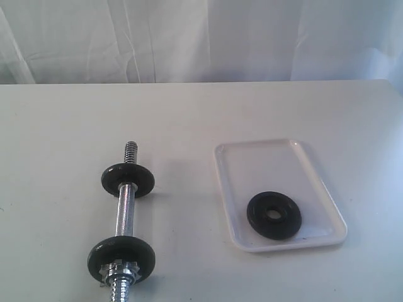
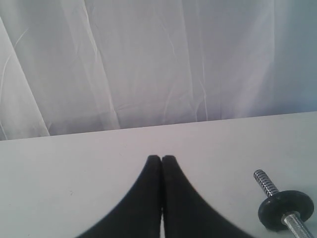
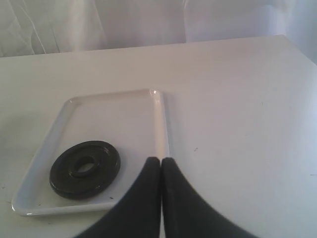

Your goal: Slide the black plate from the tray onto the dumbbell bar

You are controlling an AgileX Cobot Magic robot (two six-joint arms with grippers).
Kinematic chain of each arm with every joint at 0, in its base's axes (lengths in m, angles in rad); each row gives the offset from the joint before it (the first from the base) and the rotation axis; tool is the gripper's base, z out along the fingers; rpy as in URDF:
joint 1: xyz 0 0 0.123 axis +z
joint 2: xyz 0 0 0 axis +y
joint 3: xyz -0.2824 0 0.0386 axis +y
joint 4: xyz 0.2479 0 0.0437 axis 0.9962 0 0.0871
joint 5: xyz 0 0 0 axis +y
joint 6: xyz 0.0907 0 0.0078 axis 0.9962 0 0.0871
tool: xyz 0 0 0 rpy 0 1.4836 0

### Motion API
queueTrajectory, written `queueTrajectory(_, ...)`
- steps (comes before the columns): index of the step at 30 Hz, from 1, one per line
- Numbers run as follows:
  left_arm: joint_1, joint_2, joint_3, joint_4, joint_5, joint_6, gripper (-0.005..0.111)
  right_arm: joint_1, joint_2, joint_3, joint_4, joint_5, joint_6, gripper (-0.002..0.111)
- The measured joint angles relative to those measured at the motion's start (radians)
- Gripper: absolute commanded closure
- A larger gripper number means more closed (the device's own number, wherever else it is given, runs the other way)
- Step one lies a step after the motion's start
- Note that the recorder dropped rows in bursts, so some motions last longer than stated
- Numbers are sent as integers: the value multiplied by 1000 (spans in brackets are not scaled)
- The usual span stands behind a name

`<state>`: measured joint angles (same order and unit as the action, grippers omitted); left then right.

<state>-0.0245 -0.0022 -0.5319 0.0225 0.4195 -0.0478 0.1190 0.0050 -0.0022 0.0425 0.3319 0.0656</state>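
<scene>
The black plate lies flat in the near part of the white tray, and it shows in the right wrist view as the black plate in the tray. The dumbbell bar lies on the table to the left, carrying two black discs and a chrome star nut at its near end. Its threaded far end and one disc show as the dumbbell bar. My left gripper is shut and empty, left of the bar. My right gripper is shut and empty beside the tray's edge. Neither gripper shows in the exterior view.
A white table carries everything, and a white curtain hangs behind its far edge.
</scene>
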Motion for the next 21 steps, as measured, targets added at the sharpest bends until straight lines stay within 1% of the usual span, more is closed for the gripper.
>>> queueTrajectory(9,0,0,0,0,0,0,107,47,0,0,0,0,0,108)
queueTrajectory(13,0,0,0,0,-55,0,107,49,0,0,0,0,0,108)
queueTrajectory(16,0,0,0,-5,-71,0,107,49,0,0,0,0,0,108)
queueTrajectory(21,0,0,0,-97,-78,0,107,49,0,0,0,0,0,108)
